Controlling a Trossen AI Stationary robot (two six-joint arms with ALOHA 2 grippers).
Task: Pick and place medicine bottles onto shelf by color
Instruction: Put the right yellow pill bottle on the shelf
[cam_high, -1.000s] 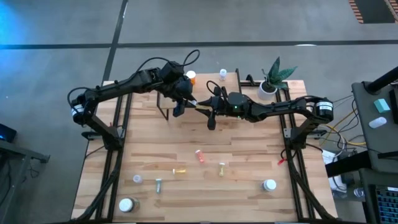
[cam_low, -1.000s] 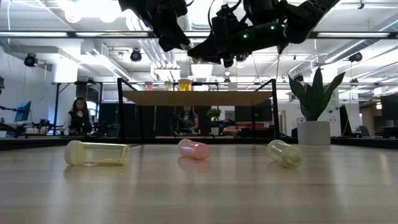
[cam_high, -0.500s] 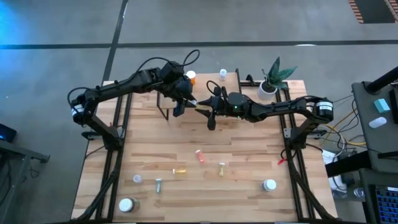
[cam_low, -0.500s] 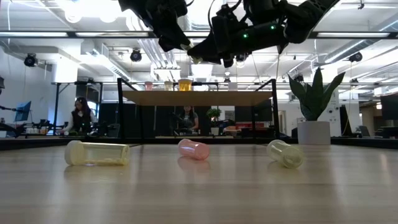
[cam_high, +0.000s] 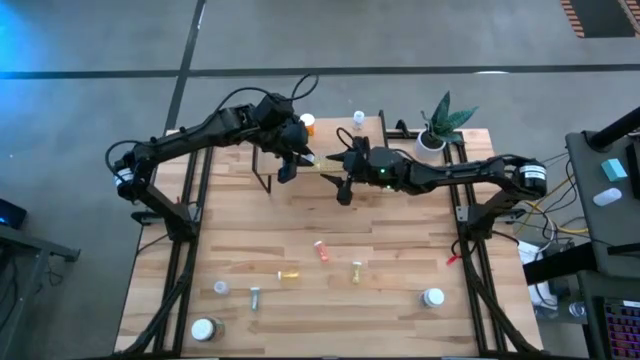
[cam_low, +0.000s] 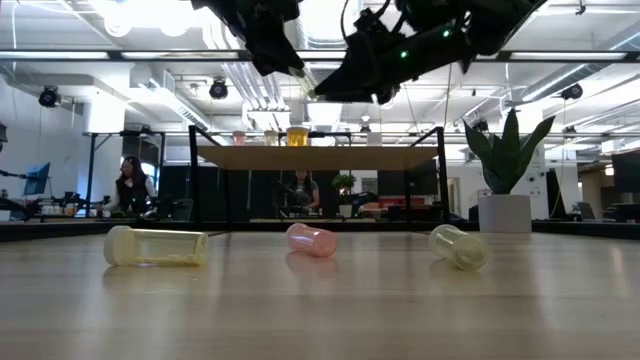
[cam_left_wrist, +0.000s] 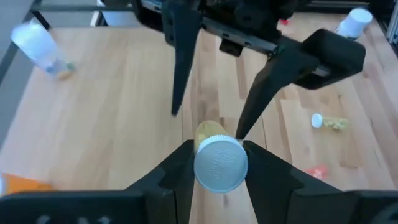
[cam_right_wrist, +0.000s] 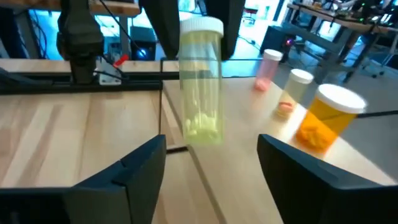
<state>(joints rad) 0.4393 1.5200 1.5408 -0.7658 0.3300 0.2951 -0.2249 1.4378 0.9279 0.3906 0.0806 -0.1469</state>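
A yellow medicine bottle (cam_right_wrist: 200, 93) with a white cap (cam_left_wrist: 221, 165) hangs in the air over the shelf (cam_low: 320, 157), cap end in my left gripper (cam_high: 302, 160). My right gripper (cam_high: 338, 175) faces it from the table's right side, open. Its fingers (cam_right_wrist: 127, 174) stand on either side of the bottle's lower end, apart from it. An orange bottle (cam_right_wrist: 326, 118), a pink one (cam_right_wrist: 268, 65) and a clear one (cam_right_wrist: 297, 84) stand on the shelf board. My left gripper pinches the yellow bottle at its capped end (cam_left_wrist: 205, 134) between its two fingers (cam_left_wrist: 177, 171). The fingers come slanting down from the table's left, along the bottle's length. The bottle hangs cap up, tilted, its lower end slanting toward the table's right, lifted clear above the shelf.
Loose bottles lie on the near half of the table: a pink one (cam_high: 321, 250), yellow ones (cam_high: 356, 271) (cam_high: 288, 273), small ones (cam_high: 221, 288) (cam_high: 254, 295) and white-capped ones (cam_high: 433, 297) (cam_high: 204, 328). A potted plant (cam_high: 440, 125) stands at the far right corner.
My right gripper has opened and let go of the yellow bottle, then drawn back a little toward the table's right. The bottle stays in the air in my left gripper.
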